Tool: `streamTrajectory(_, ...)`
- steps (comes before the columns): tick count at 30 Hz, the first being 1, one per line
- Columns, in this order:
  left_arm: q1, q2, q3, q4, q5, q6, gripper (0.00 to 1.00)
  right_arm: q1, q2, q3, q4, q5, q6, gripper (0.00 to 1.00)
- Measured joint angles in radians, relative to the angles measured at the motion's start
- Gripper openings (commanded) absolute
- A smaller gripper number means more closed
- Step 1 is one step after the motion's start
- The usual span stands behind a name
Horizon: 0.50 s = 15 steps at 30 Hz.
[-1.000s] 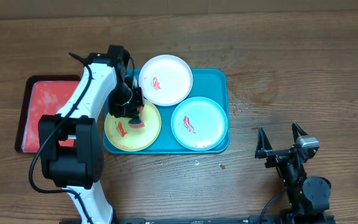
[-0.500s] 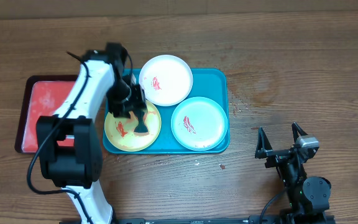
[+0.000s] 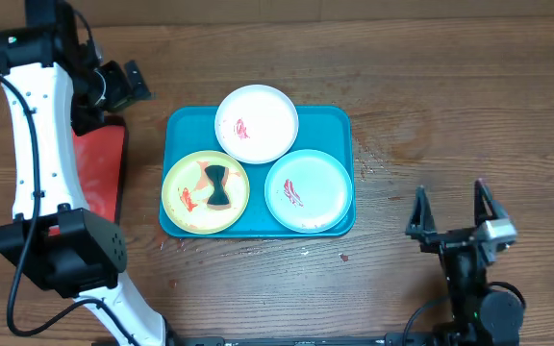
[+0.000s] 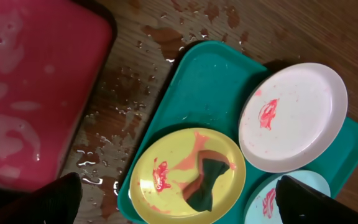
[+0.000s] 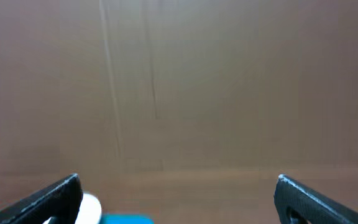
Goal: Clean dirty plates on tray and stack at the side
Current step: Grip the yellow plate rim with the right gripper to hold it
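Observation:
The teal tray point(image 3: 330, 125) holds three plates, each with a red smear: white point(image 3: 256, 124) at the back, yellow-green point(image 3: 192, 197) front left, light blue-green point(image 3: 308, 190) front right. A dark crumpled sponge point(image 3: 219, 185) lies loose on the yellow-green plate. My left gripper point(image 3: 128, 86) hangs open and empty, high up at the far left, off the tray. From its wrist I look down on the tray point(image 4: 210, 81), white plate point(image 4: 294, 118), yellow-green plate point(image 4: 160, 186) and sponge point(image 4: 207, 183). My right gripper point(image 3: 450, 211) stands open and empty at the front right.
A red tray point(image 3: 99, 173) with a dark rim lies left of the teal tray, partly under my left arm. Water drops and puddles point(image 4: 114, 124) wet the wood between the two trays. The right wrist view shows only a sliver of the white plate point(image 5: 89, 208).
My left gripper opened and let the sponge drop on the yellow-green plate, then rose and swung back to the far left. The right arm shifted slightly to the right.

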Motion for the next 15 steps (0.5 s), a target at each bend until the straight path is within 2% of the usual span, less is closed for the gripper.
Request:
streamTrajectory(4,-0.001,0.0,0.0,-0.005,-0.001,0.0,0.99,0.0,0.001,0.0,0.052,-0.005,0.002,1.0)
streamTrajectory(10,-0.001,0.0,0.0,-0.007,-0.001,0.0,1.0,0.0,-0.002,0.004,0.534,-0.061,0.036,1.0)
streamTrajectory(12,-0.001,0.0,0.0,0.0,0.0,0.0,1.0,0.0,-0.002,0.024,0.625,-0.077,0.039,1.0)
streamTrajectory(14,-0.001,0.0,0.0,0.005,0.001,-0.005,1.0,0.0,0.0,0.087,0.565,-0.087,0.026,1.0)
streamTrajectory(15,-0.001,0.0,0.0,0.005,0.005,-0.008,1.0,0.0,0.005,0.151,0.462,-0.097,0.003,1.0)
